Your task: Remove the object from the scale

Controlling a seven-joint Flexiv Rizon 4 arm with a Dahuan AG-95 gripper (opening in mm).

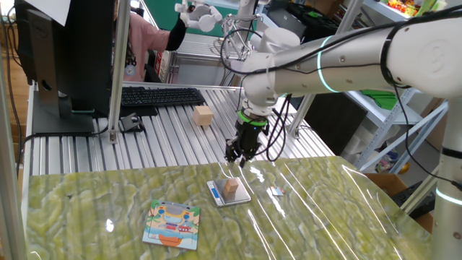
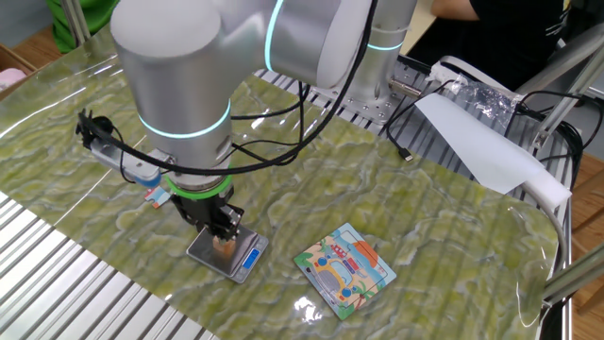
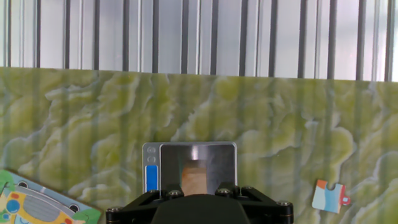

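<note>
The tiny tan-orange cube (image 1: 231, 188) sits on the small silvery scale (image 1: 219, 193) on the green mat. My gripper (image 1: 240, 154) hangs a little above and behind the cube, not touching it, with its fingers slightly apart and empty. In the other fixed view the gripper (image 2: 224, 227) is right over the cube (image 2: 225, 248) on the scale (image 2: 204, 247). In the hand view the cube (image 3: 194, 177) lies on the scale's platform (image 3: 221, 158), with the blue display strip on its left. The gripper's black body (image 3: 199, 210) shows at the bottom edge, with the fingers on both sides of it.
A colourful picture card (image 1: 172, 224) lies on the mat in front left of the scale. A small puzzle piece (image 1: 278, 191) lies to its right. A larger pale wooden block (image 1: 203, 115) and a keyboard (image 1: 159, 96) rest on the slatted metal table behind.
</note>
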